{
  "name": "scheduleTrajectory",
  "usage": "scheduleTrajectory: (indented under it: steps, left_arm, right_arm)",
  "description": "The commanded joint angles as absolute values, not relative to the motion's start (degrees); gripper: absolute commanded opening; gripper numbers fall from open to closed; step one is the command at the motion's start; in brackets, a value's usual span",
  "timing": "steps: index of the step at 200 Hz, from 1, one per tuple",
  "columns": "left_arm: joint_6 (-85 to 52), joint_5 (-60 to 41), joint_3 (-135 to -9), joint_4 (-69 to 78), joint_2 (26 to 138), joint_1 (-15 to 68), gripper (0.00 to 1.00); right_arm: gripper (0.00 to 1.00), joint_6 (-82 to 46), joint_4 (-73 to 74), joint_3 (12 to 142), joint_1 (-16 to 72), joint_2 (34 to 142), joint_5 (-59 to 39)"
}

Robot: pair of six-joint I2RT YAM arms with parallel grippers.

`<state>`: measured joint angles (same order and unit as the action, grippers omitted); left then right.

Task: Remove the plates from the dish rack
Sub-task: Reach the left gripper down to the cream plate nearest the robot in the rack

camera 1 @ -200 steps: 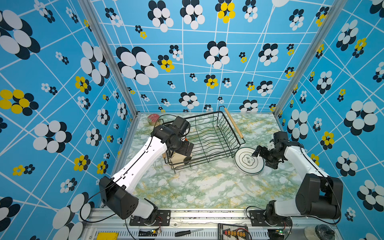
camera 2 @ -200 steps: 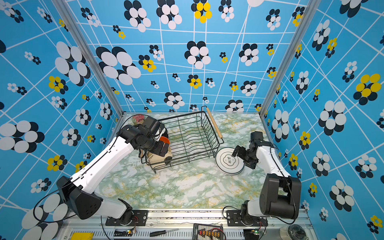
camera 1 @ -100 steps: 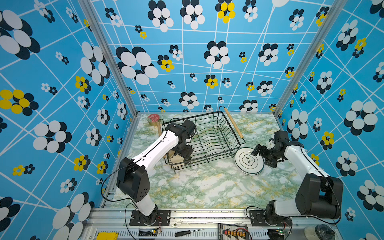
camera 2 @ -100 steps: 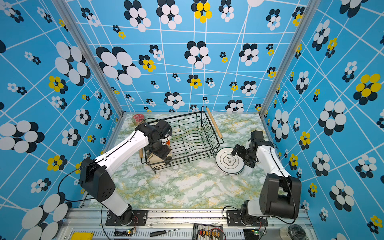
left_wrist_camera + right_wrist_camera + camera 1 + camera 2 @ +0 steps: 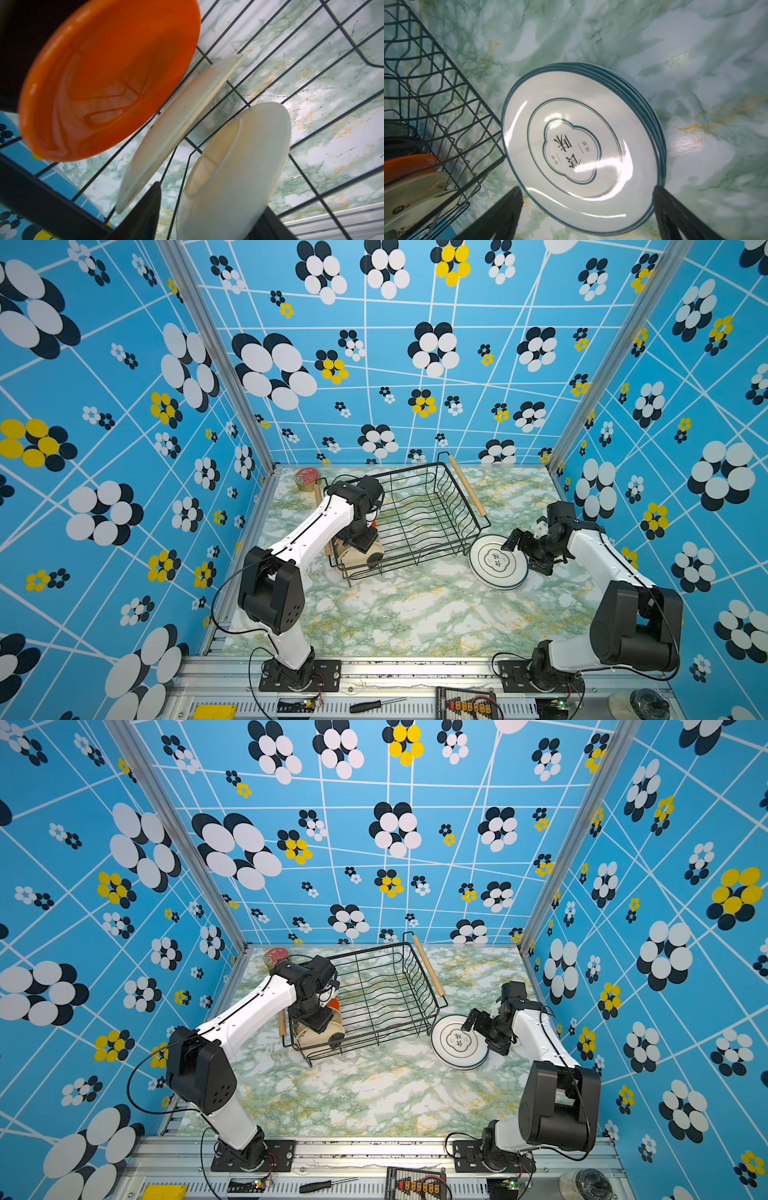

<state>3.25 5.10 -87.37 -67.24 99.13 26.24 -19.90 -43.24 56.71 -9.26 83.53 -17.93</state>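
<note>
Left fingers [image 5: 145, 207] narrowed astride cream plate [image 5: 234, 166], grip unclear; right fingers [image 5: 500, 214] wide, empty, at Chinese-lettered plates [image 5: 571, 145].

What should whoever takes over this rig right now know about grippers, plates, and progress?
Left gripper: down in the near-left corner of the rack, jaws either side of a cream plate; grip unclear.
Right gripper: open, above the stack of white plates on the table beside the rack.
Done: the white stack is out.
Left: the orange plate and the cream ones, still standing in the rack.
</note>
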Motion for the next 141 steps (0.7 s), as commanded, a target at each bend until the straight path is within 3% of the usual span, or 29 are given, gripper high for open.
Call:
scheduleTrajectory:
  steps: [1, 61, 73, 141]
  left_arm:
    - [4.48, 3.33, -86.27, -66.23, 100.06, 25.84, 0.57]
    - [4.56, 5.36, -86.05, -66.28, 102.08, 25.78, 0.44]
    - [4.64, 5.74, -85.97, -66.21, 102.04, 25.78, 0.37]
    - [4.92, 6.06, -86.1, -66.37, 102.96, 25.75, 0.3]
  right_arm:
    - [0.99, -18.4, -43.33, 58.36, -9.92, 84.33, -18.89]
    - [0.99, -18.33, -42.7, 58.01, -10.37, 84.61, -20.03]
    - [0.99, -18.35, -42.55, 57.86, -10.46, 84.64, -20.21]
    - [0.99, -18.35, -41.51, 57.3, -10.72, 84.1, -21.88]
